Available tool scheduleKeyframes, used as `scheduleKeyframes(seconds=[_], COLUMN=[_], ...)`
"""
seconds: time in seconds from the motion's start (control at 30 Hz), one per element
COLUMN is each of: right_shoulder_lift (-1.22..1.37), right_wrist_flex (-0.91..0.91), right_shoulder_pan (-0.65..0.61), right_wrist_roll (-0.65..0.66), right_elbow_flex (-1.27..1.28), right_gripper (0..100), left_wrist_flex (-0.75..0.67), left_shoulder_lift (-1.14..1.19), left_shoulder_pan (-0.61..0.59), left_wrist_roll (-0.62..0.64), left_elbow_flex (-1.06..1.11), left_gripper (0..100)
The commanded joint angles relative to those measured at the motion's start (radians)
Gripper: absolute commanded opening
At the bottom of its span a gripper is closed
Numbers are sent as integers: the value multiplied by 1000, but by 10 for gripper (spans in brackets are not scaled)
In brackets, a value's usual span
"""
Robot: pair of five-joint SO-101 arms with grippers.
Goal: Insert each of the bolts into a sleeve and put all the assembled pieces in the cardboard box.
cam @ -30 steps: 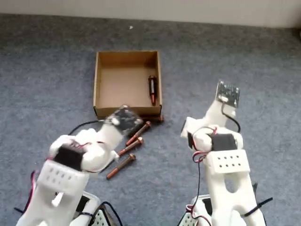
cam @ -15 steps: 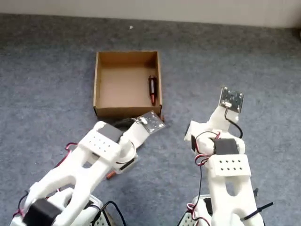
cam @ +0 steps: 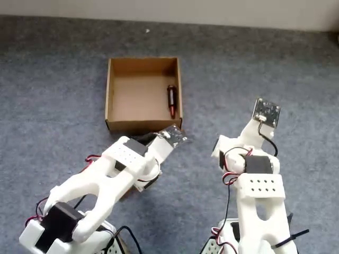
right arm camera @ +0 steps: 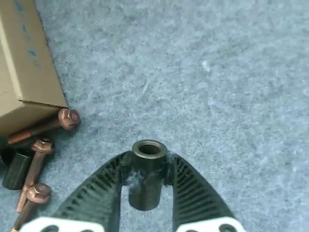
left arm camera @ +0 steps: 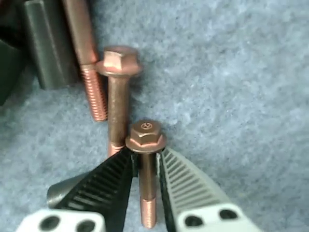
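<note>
In the left wrist view my left gripper [left arm camera: 146, 157] is shut on the shank of a copper bolt [left arm camera: 147, 186], just under its hex head. Two more bolts [left arm camera: 117, 96] lie on the carpet beyond it, beside a dark sleeve [left arm camera: 46, 46]. My right gripper [right arm camera: 147, 162] is shut on a dark sleeve [right arm camera: 146, 176] whose open end faces outward. In the high view the cardboard box [cam: 109, 95] holds one assembled piece [cam: 171, 100] along its right wall. The left arm [cam: 132, 159] hangs over the bolts just in front of the box. The right arm [cam: 249, 159] stands to the right.
Grey carpet covers the whole work surface. In the right wrist view, the box corner [right arm camera: 24, 72], three bolts [right arm camera: 34, 164] and another dark sleeve [right arm camera: 17, 169] sit off to one side. Open carpet stretches right of the box and beyond the right arm.
The left arm has swung forward and right, over the bolts by the box front, covering them in the high view. The right arm drifted slightly right.
</note>
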Motion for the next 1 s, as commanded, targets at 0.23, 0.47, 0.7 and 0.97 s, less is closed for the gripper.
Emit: scheduleKeyframes(seconds=[0.23,0.47,0.7,0.97], right_shoulder_lift=[-85,-338,-516,-645], right_wrist_flex=[-16,-19,-25,-33], right_shoulder_pan=[-13,-68,-228,-363], right_wrist_roll=[92,112,215,315], right_elbow_flex=[-4,74,176,236], right_gripper=[4,4,4,4], left_wrist_flex=[58,118,112,-66], left_shoulder_lift=[-466,-846,-1135,-1445], left_shoulder_pan=[-2,-4,-5,-7], left_wrist_roll=[12,247,252,396], left_elbow_flex=[-38,-36,-12,193], left_gripper=[5,5,5,5])
